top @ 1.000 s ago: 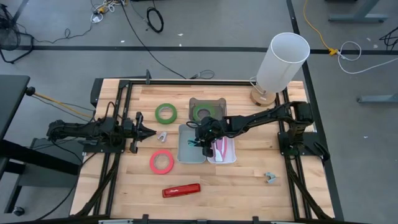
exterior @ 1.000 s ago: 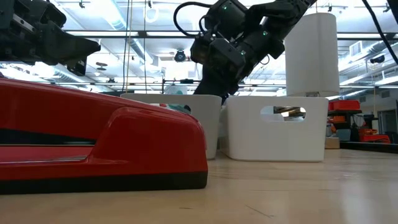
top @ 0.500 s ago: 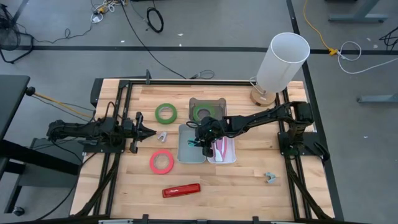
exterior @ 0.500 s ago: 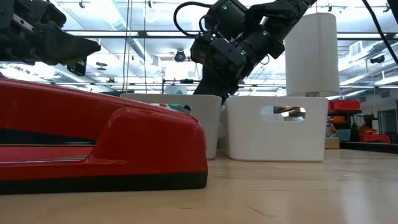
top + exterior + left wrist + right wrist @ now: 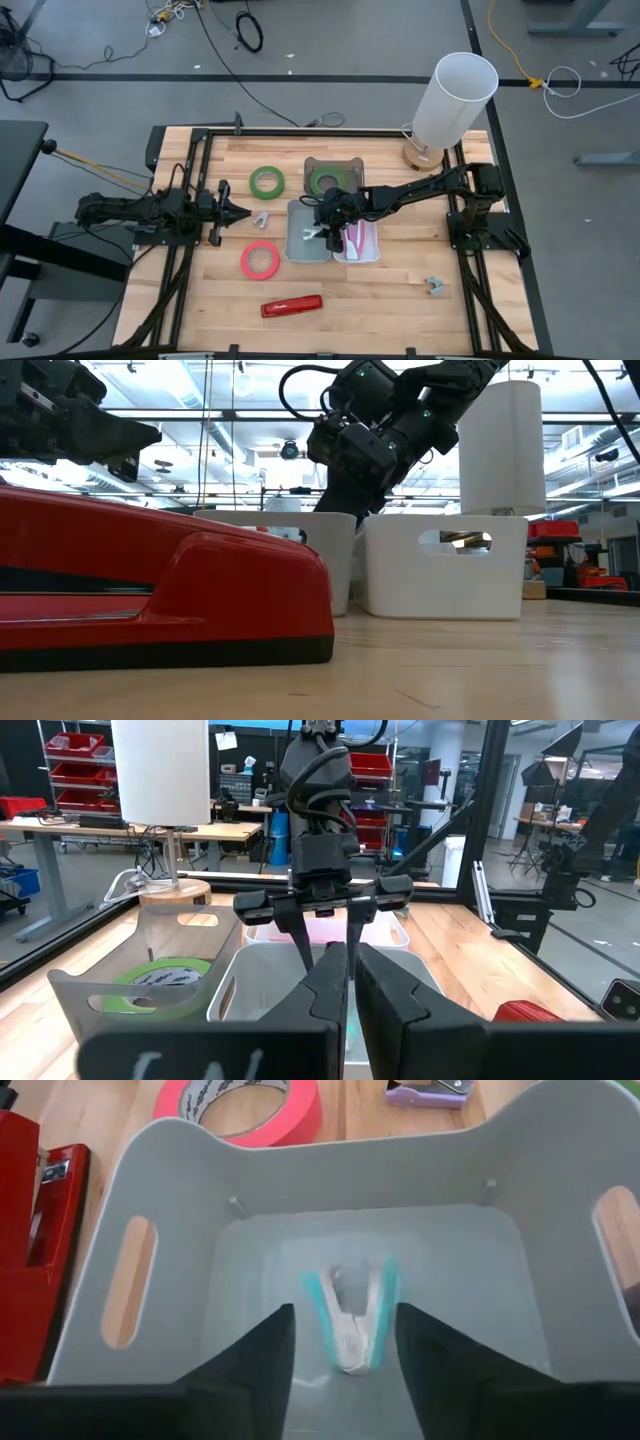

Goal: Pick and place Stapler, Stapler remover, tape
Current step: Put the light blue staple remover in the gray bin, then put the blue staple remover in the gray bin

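Risk lies in the retreat: right gripper (image 5: 322, 232), fingers spread and holding nothing, hangs inside the grey bin (image 5: 175, 1210) at table centre, with a teal staple remover (image 5: 350, 1320) lying loose on the bin floor between them. A careless lift could catch a wall and drag the bin. Left gripper (image 5: 243, 212) waits at the left, fingers together, empty. Red stapler (image 5: 292, 305) lies near, pink tape (image 5: 259, 260) and a second remover (image 5: 261, 218) left of the bin.

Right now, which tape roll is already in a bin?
The green tape roll inside the dark bin. The other green roll and the pink roll lie on the bare table.
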